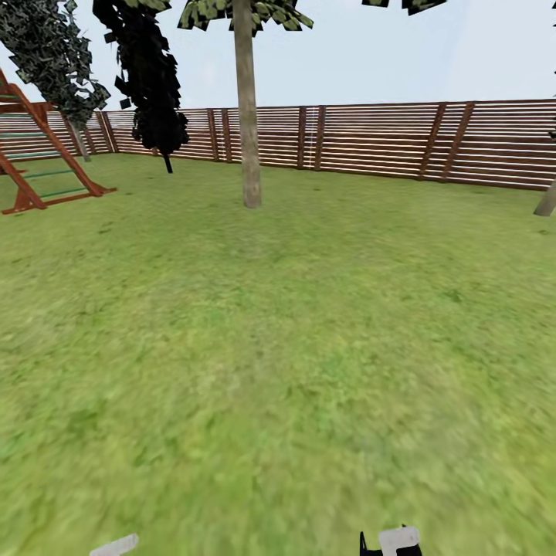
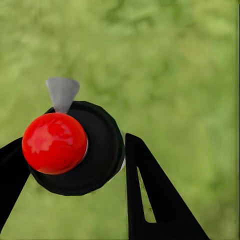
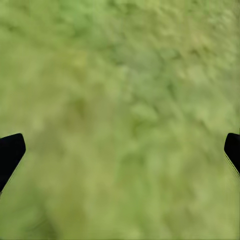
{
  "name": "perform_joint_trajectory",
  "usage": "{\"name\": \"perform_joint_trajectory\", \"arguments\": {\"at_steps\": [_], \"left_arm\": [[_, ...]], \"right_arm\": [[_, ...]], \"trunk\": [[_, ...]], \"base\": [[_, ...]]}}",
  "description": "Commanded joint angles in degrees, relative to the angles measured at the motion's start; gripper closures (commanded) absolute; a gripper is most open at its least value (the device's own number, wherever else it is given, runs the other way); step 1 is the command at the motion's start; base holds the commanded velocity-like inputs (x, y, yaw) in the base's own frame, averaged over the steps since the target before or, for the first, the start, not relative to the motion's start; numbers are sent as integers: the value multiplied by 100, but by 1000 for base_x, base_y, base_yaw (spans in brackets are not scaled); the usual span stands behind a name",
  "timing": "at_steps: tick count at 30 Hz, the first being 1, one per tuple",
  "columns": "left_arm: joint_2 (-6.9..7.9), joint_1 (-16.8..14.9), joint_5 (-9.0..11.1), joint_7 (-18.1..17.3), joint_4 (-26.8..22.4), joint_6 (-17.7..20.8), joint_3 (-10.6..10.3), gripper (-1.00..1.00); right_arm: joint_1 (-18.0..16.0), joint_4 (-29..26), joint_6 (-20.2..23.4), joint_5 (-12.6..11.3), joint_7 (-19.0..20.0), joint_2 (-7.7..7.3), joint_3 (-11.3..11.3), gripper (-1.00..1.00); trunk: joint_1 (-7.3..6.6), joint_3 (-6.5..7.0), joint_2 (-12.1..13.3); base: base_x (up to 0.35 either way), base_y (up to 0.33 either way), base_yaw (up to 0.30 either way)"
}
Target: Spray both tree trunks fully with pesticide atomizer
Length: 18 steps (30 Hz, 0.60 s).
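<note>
In the left wrist view the pesticide atomizer [image 2: 56, 143] shows from above: a glossy red round cap on a black body with a grey nozzle. My left gripper [image 2: 70, 155] is shut on it, a black finger on each side, over blurry green grass. My right gripper [image 3: 120, 150] is open above bare lawn with nothing between its fingers. In the head view one tall tree with a bare grey-brown trunk [image 1: 247, 123] stands ahead, slightly left of centre, far across the lawn. The base of a second leaning trunk [image 1: 547, 201] shows at the right edge.
A brown slatted fence [image 1: 371, 139] closes the far side of the lawn. A red wooden play frame [image 1: 38, 154] stands at the left, near dark slim trees [image 1: 150, 77]. Wide grass [image 1: 278, 347] lies between me and the trunks.
</note>
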Motion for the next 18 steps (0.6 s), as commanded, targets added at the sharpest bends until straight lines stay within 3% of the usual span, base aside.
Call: {"name": "perform_joint_trajectory", "arguments": {"at_steps": [1, 18], "left_arm": [[0, -4, 47, 0, 5, -19, -23, 100], [0, -4, 47, -1, 5, -21, -23, 100]], "right_arm": [[-3, 5, -11, 61, -29, 2, -42, -100], [-3, 5, -11, 61, -29, 2, -42, -100]], "trunk": [[3, -5, -2], [3, -5, -2]], "base": [[341, 0, 0], [342, 0, 0]]}}
